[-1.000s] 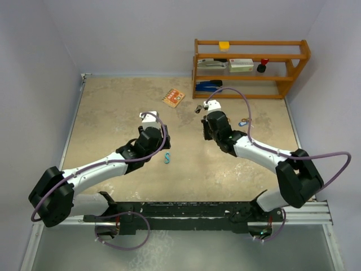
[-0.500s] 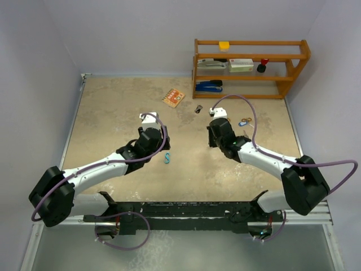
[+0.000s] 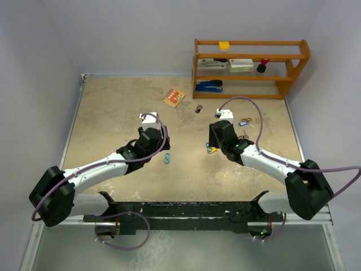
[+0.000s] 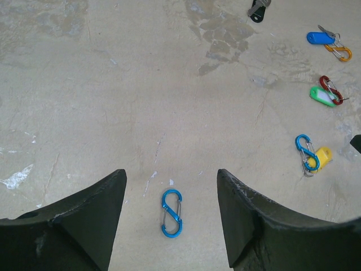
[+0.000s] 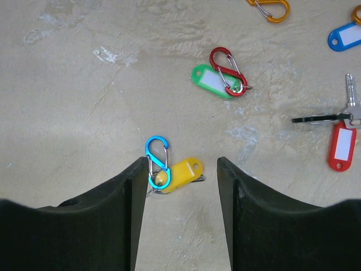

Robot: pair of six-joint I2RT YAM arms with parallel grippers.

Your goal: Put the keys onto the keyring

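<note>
A yellow-tagged key (image 5: pixel 181 171) with a blue S-clip (image 5: pixel 157 160) hooked on it lies on the table. My right gripper (image 5: pixel 181 165) is open just above it, one finger on each side and apart from it. Behind lie a green-tagged key (image 5: pixel 210 80) on a red clip (image 5: pixel 228 63), a red-tagged key (image 5: pixel 342 145), a blue tag (image 5: pixel 344 36) and an orange clip (image 5: pixel 272 8). A bare blue S-shaped keyring (image 4: pixel 172 213) rests between the fingers of my open left gripper (image 4: pixel 171 174), untouched. From above, the keyring (image 3: pixel 167 158) lies between both arms.
A wooden shelf (image 3: pixel 251 68) with a stapler and boxes stands at the back right. An orange notepad (image 3: pixel 174 97) and a small black key (image 3: pixel 198 109) lie in front of it. Walls close in the table on the left, back and right.
My right arm drew back from the far side toward the near edge and its jaws opened. The yellow-tagged key with its blue clip now lies on the table. The left arm stayed still.
</note>
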